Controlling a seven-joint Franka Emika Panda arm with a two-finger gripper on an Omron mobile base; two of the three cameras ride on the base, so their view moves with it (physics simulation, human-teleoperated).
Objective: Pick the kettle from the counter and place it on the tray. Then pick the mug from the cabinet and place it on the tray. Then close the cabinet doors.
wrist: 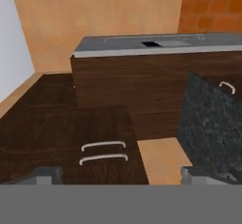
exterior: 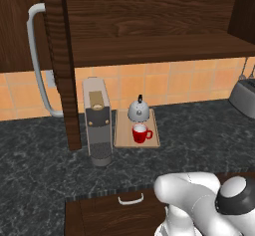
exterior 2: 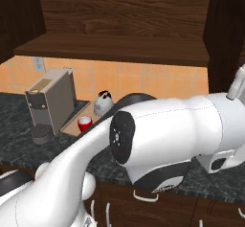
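Small dome-shaped silver-grey kettle (exterior: 138,110) with black arched handle and knob, standing upright at the back of the tray (exterior: 121,133), spout direction too small to tell. Small bright red mug (exterior: 141,133) with white inside, upright just in front of the kettle on the same tray, side handle pointing right in the left base view. Flat light-wood rectangle with thin raised rim, long axis running from the counter (exterior: 45,155) front toward the tiled wall, lying just right of the tall grey-beige coffee machine (exterior: 97,120). Dark marbled stone worktop, wooden drawers below. Above, dark brown cabinet (exterior: 149,26) with a bare shelf, left cabinet door (exterior: 60,56) swung open, edge-on, long grey bar handle vertical. Gripper (wrist: 123,175) spread wide, grasping nothing, fingertips (wrist: 47,175) well apart in the hand view, aimed at lower cupboards and floor.
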